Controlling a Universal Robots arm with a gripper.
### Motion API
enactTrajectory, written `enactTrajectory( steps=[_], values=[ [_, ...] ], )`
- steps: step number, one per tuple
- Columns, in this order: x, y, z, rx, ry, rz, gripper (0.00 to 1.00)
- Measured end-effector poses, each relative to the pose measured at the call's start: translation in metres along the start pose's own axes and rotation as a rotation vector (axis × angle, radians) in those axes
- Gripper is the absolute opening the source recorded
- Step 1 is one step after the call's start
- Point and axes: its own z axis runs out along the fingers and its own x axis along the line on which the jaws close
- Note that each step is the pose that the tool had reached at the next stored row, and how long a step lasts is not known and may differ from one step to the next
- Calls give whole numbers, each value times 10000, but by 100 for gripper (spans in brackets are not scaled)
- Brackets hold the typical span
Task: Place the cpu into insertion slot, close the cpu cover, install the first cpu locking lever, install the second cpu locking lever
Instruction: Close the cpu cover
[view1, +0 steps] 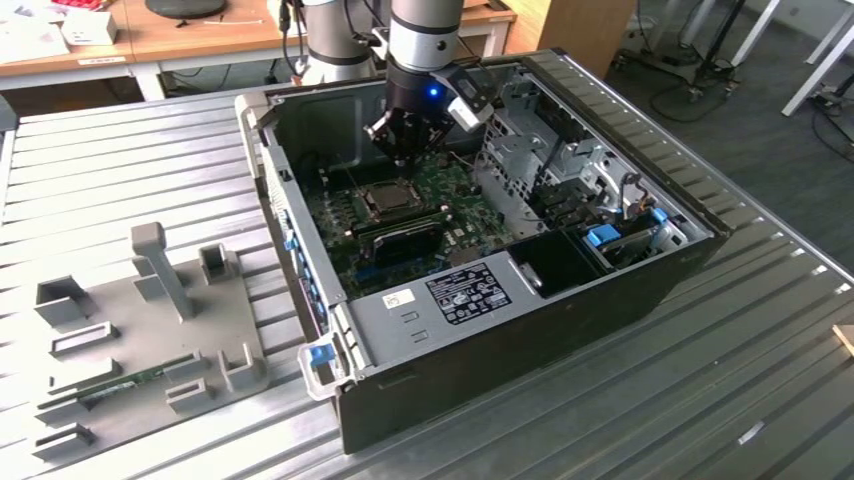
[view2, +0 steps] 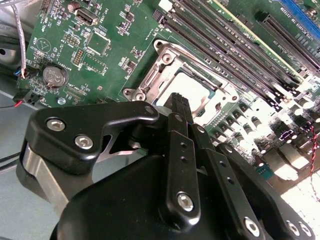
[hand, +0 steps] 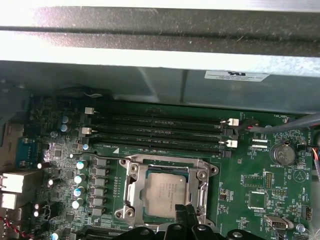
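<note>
Gripper (view1: 404, 152) down inside open computer case (view1: 441, 345), above green board (hand: 252, 200). Jaws clenched together, 2 fingertips (view2: 178, 102) meeting, nothing between them. Cpu (hand: 167, 189) lies flat in insertion slot (view1: 388, 198), free of jaws. In first wrist view fingertip sits just over cpu's edge; contact cannot be told. Cpu cover (hand: 131, 175) lies flat round cpu, chip showing through its window. In second wrist view jaws hide part of cpu. Memory slots (hand: 155, 132) run beside cover's far side.
</note>
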Motion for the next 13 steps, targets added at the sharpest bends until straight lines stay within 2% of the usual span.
enactTrajectory(
  steps=[5, 9, 13],
  values=[
    [15, 1, 1, 0, -6, -23, 10],
    [88, 6, 18, 3, -41, -48, 10],
    [145, 8, 70, 5, -72, -59, 10]
  ],
)
